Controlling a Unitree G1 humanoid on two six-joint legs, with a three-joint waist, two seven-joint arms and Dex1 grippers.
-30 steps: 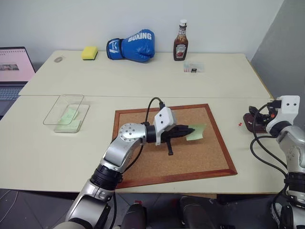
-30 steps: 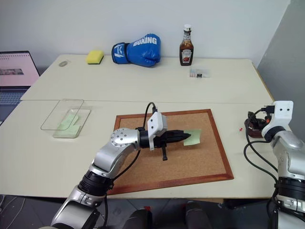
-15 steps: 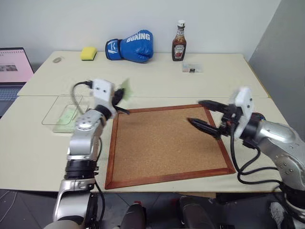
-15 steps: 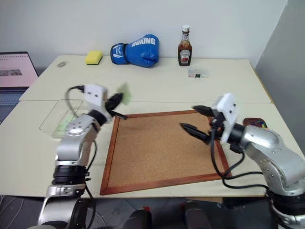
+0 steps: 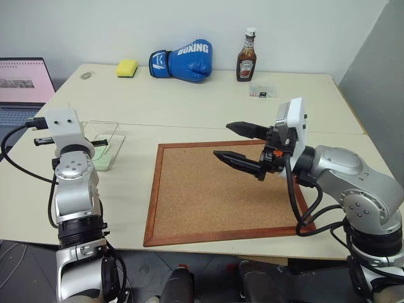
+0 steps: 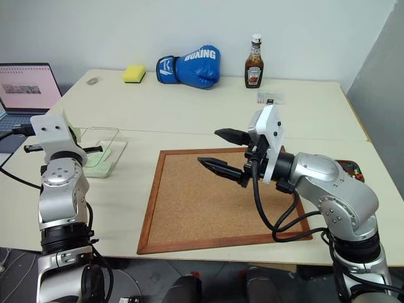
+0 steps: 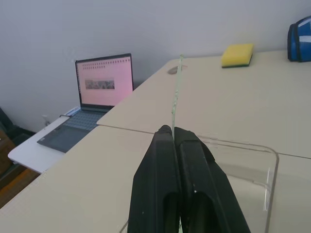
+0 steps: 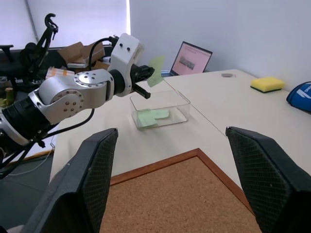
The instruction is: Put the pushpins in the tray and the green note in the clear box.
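Green note [image 8: 156,63]: thin, limp paper, feather-light; pinched by one edge in left gripper [image 8: 144,74], fingers pressed together, above clear box [image 5: 105,144] near desk's left edge
Handling: pinch an edge lightly; likely to flutter or crease
Right gripper [image 5: 243,147]: spread, empty, over corkboard [image 5: 208,196]
Legible writing: "BOXING" on blue glove [image 5: 182,58]

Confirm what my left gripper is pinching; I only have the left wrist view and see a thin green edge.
Observer: The left gripper is shut on the green note, held edge-on to your camera.
Operator: Check the clear box.
Observer: The clear box already holds another green sheet lying flat on its floor.
Operator: Report the right arm.
Observer: The right gripper hangs open over the corkboard, holding nothing.
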